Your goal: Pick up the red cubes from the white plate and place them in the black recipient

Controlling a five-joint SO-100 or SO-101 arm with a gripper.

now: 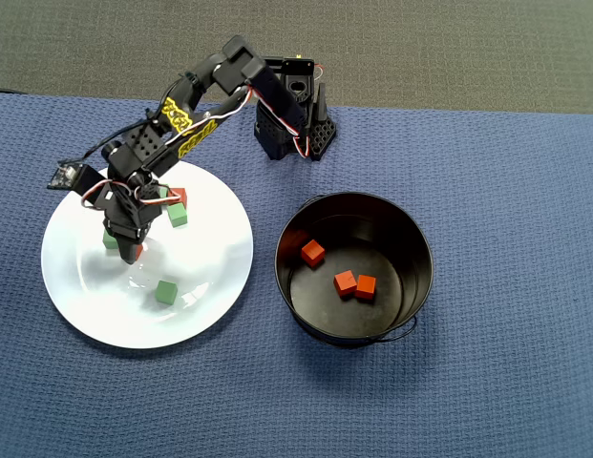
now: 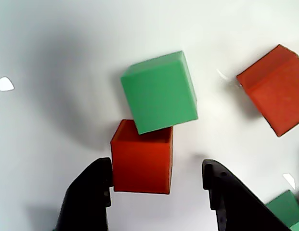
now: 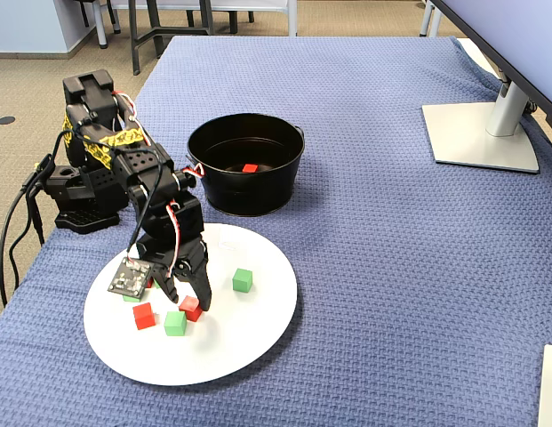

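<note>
In the wrist view the jaws are closing, straddling a red cube (image 2: 142,159) on the white plate (image 2: 53,57); a green cube (image 2: 159,91) touches it at 12 o'clock. Overhead, the arm partly hides that cube; three red cubes (image 1: 346,281) lie in the black recipient (image 1: 415,234).

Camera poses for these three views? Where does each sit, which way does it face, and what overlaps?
Overhead view: above the table, looking straight down on the white plate and black recipient; the whole arm shows, base at top.
Wrist view: rides on the arm, looking down at the plate; only the hand, open around a red cube, shows.
Fixed view: off one table end, angled down; arm at left, monitor stand at right.
Shared: overhead and fixed both show plate, recipient and arm; the wrist view shares the plate and cubes.
</note>
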